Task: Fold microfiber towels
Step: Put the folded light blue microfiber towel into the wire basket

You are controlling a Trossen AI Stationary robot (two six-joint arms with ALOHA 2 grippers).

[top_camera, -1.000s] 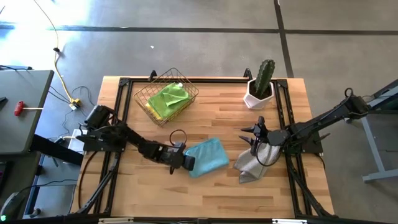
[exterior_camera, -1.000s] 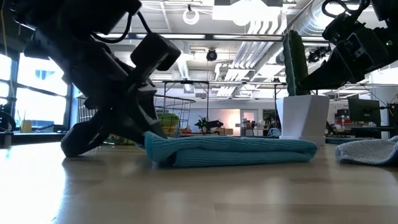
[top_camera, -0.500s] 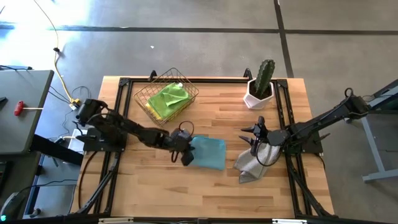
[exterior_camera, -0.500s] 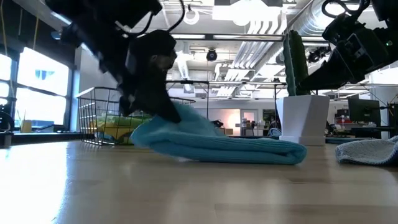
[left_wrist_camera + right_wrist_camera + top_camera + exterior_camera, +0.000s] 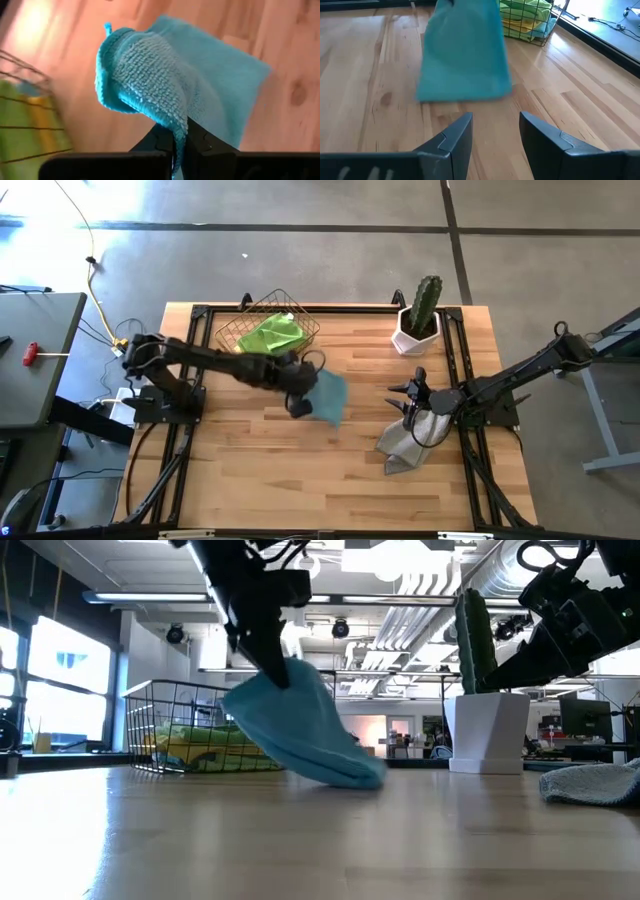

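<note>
Light blue microfiber towel [image 5: 328, 394] hangs lifted off the wooden table [image 5: 280, 480], just beside the wire basket [image 5: 232, 332] of green and yellow cloths, pinched in the left gripper [image 5: 298, 397], whose fingers are clenched on its edge. Right gripper [image 5: 407, 402] hovers with fingers apart over a crumpled grey microfiber towel [image 5: 400, 445] near the potted cactus [image 5: 421, 313].

On the counter [image 5: 250, 470], a basket [image 5: 266, 335] sits back-left, a potted cactus [image 5: 419, 317] back-right, a towel [image 5: 405, 446] front-right.
</note>
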